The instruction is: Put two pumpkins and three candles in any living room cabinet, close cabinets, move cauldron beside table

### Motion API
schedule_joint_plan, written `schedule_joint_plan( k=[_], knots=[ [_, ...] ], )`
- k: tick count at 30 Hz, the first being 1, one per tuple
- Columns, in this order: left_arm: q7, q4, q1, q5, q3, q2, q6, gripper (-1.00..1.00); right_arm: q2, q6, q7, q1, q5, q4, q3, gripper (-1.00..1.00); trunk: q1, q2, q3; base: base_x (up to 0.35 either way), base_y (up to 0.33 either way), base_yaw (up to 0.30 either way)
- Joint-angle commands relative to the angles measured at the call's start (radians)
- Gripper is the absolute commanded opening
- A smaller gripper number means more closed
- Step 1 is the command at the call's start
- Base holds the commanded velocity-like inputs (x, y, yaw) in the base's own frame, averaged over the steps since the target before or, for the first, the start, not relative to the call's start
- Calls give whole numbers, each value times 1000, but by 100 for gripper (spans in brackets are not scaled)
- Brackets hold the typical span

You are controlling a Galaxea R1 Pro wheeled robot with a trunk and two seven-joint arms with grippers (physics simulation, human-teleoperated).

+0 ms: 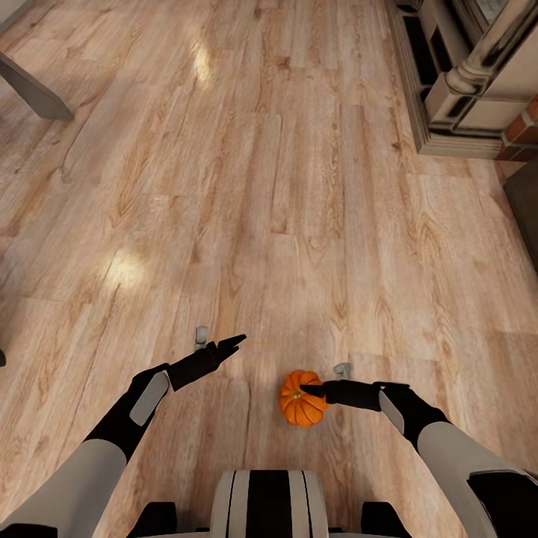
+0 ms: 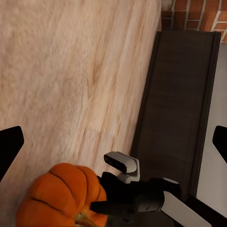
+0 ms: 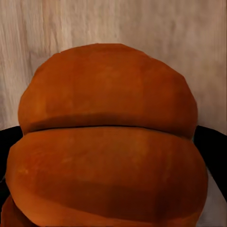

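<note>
- Right pincer point(image 1: 317, 389) is clamped on the pumpkin point(image 1: 302, 399), lower centre of the head view, carried above the wood floor point(image 1: 269, 187); I judge it is in transit to a cabinet.
- Left pincer point(image 1: 233, 344) hangs empty, tips apart, lower left of centre.
- Left wrist view adds a long dark unit point(image 2: 177, 104), possibly the cabinet, at frame right below brick point(image 2: 189, 14).
- Right wrist view: pumpkin point(image 3: 111, 142) ribs close up, between dark fingers point(image 3: 213, 151).

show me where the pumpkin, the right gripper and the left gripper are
pumpkin point(image 1: 297, 407): head view, on its ribbed orange side.
right gripper point(image 1: 314, 389): head view, fingertips at the pumpkin's top.
left gripper point(image 1: 232, 343): head view, between its fingertips.
</note>
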Motion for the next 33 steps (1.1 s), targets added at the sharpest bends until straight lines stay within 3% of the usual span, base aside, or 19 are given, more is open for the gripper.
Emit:
schedule_joint_plan(
  k=[1,7,11,17,24,30,33],
  knots=[
    [0,0,0,0,0,0,0,100,0,1,5,0,-1,-2,0,-100,0,0,0,0,0,0],
    [0,0,0,0,0,0,0,100,-2,9,98,0,-7,-39,-3,-100,0,0,0,0,0,0],
    [0,0,0,0,0,0,0,100,-6,10,110,0,-8,-48,-4,-100,0,0,0,0,0,0],
    [0,0,0,0,0,2,0,100,-40,120,170,0,-11,-84,-7,-100,0,0,0,0,0,0],
    [0,0,0,0,1,2,0,100,-67,136,181,0,-14,-90,-10,-100,0,0,0,0,0,0],
    [0,0,0,0,21,2,0,100,-70,138,210,0,-28,-87,-73,-100,0,0,0,0,0,0],
    [0,0,0,0,20,1,0,100,-70,138,216,0,-29,-84,-75,-100,0,0,0,0,0,0]
  ],
)
